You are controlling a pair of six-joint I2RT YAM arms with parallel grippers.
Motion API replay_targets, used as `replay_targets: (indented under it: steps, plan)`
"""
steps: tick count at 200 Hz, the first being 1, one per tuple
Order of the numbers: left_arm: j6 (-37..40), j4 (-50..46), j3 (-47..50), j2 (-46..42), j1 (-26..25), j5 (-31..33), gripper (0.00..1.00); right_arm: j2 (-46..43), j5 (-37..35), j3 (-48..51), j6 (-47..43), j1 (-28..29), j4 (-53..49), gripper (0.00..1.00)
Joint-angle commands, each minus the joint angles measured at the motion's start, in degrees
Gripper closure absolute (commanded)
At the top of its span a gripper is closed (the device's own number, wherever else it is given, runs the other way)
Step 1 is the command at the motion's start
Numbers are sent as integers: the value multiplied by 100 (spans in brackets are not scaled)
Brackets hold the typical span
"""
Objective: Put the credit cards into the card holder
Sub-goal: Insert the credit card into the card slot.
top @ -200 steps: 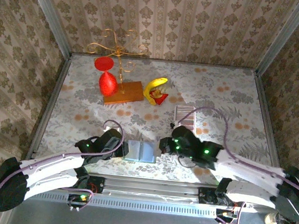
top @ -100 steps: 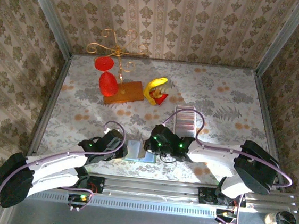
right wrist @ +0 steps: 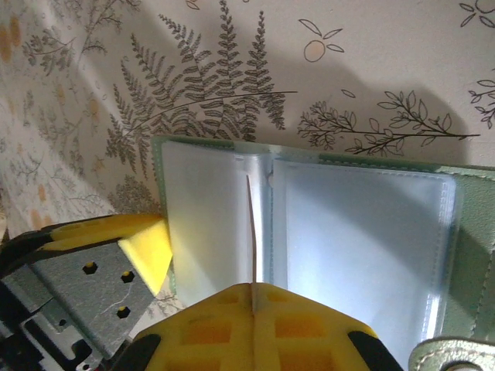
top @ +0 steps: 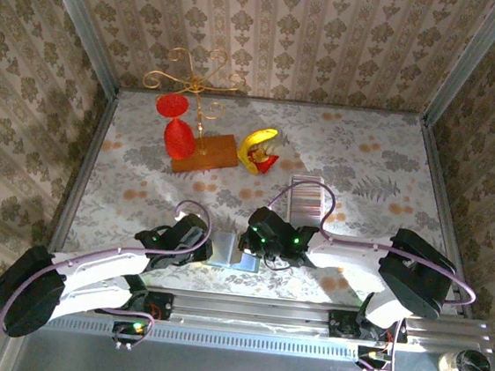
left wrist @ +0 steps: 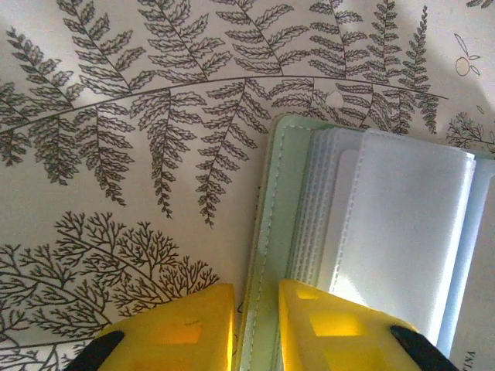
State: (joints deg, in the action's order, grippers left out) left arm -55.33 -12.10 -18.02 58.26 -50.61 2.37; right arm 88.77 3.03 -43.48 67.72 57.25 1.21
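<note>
One card shows edge-on between the right fingers (right wrist: pixel 309 332).

Bright overhead light; sleeve glare, soft shadows, yellow fingers perhaps blurred.

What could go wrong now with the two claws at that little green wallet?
1. The left claw is still part open around the edge of the card holder, so it might slip and the holder could flop shut.
2. The right claw holds a thin sheet edge-on over the clear pockets; it could bend or miss a slot.
</note>
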Motion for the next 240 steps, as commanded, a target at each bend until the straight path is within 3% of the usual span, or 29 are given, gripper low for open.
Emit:
replay_targets:
  steps: [1, 240]
  plan:
    - [-66, -109, 26, 124, -59, -36, 78, 87, -202, -130, -51, -35, 59, 100]
    - [-171, -29, 54, 177, -193, 51, 80, 135, -224, 297, 195, -4, 692, 100]
